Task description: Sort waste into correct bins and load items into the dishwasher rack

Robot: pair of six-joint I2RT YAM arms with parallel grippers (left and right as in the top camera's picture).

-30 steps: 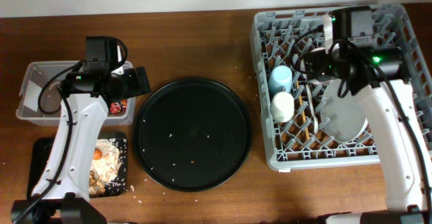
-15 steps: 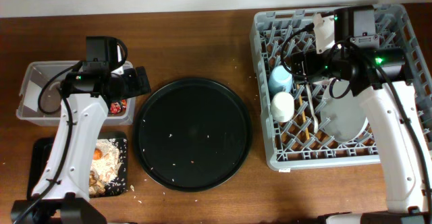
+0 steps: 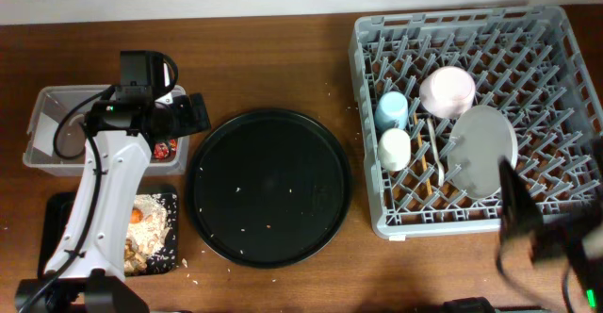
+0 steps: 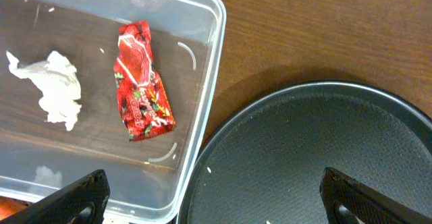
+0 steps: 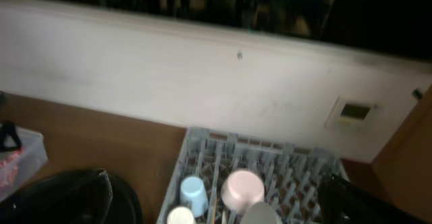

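The grey dishwasher rack (image 3: pixel 546 77) holds the blue cup (image 3: pixel 392 110), cream cup (image 3: pixel 395 148), pinkish bowl (image 3: pixel 447 91), grey-green plate (image 3: pixel 483 150), white fork (image 3: pixel 436 153) and chopsticks (image 3: pixel 429 179). My right arm (image 3: pixel 537 233) is a blur at the front right. Its gripper (image 5: pixel 216 204) is open and empty, high above the rack (image 5: pixel 297 166). My left gripper (image 4: pixel 212 200) is open and empty over the right rim of the clear tub (image 4: pixel 212 69). The tub holds the red wrapper (image 4: pixel 140 82) and white tissue (image 4: pixel 54 89).
The big round black tray (image 3: pixel 268 186) lies mid-table with crumbs on it. The shallow black tray (image 3: pixel 57 209) at the front left holds beige food scraps (image 3: pixel 151 233) and the carrot (image 3: pixel 138 215). A wall runs behind the table.
My right arm has pulled back fast to the front right. The pinkish bowl it hovered over now stands uncovered in the rack. The left arm has not moved.
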